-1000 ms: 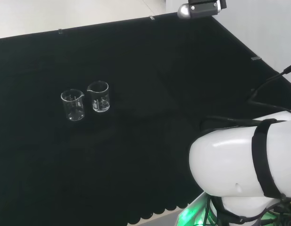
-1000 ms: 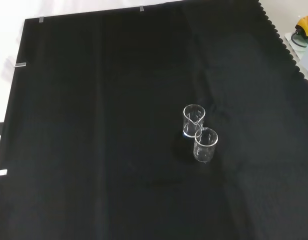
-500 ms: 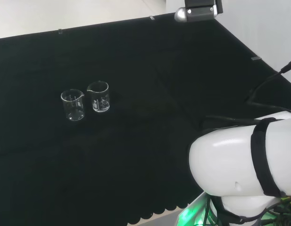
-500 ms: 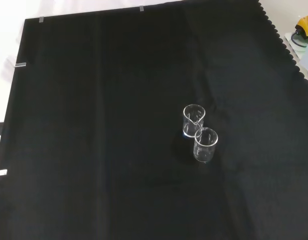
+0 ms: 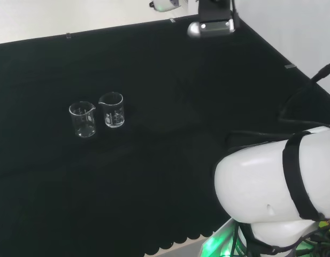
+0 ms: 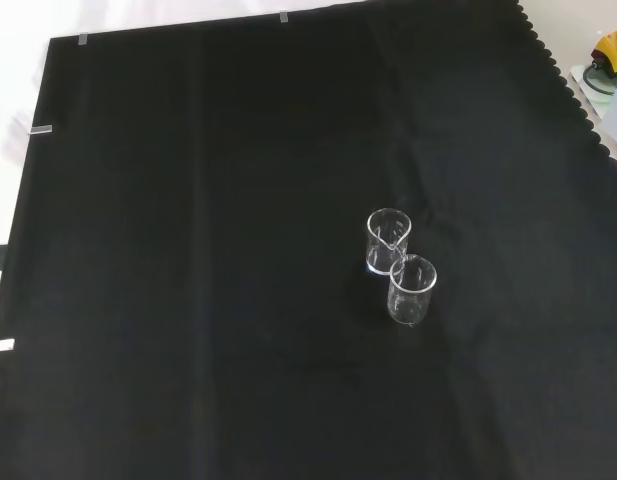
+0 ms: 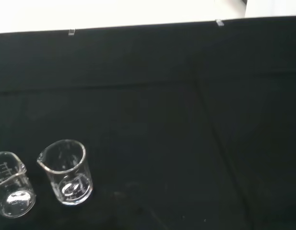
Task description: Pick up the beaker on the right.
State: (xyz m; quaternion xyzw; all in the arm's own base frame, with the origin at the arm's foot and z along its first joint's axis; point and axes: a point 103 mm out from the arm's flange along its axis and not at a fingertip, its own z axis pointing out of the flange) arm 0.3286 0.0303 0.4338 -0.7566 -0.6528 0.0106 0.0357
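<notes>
Hand's fingers impossible to make out, two clear glass beakers upright side by side on black cloth [image 5: 207, 91], right beaker [image 5: 112, 110] and left beaker [image 5: 83, 119] both apparently empty

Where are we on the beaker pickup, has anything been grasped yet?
Nothing is grasped yet. Both clear beakers stand upright side by side on the black cloth: in the head view the right beaker sits beside the left beaker, and neither is lifted. In hand: nothing touches either one. Left: bring the hand to the right beaker, close around it and lift it clear of its neighbour, which stands very close.
</notes>
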